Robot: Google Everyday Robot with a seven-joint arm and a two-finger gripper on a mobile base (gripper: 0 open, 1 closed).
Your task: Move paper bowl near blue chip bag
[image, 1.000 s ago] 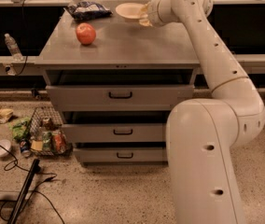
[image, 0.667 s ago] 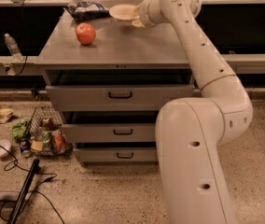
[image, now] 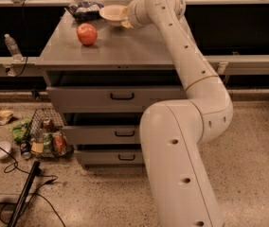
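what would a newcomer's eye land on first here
The big white arm fills the right half, curving up from the floor to the back of the grey drawer cabinet. There its gripper is at the right rim of the paper bowl, which is just right of the blue chip bag. A red apple stands alone on the cabinet top, nearer the front left.

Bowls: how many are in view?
2. The paper bowl is at the back of the cabinet, its right rim in the claw; a small white bowl lies on the floor at left.
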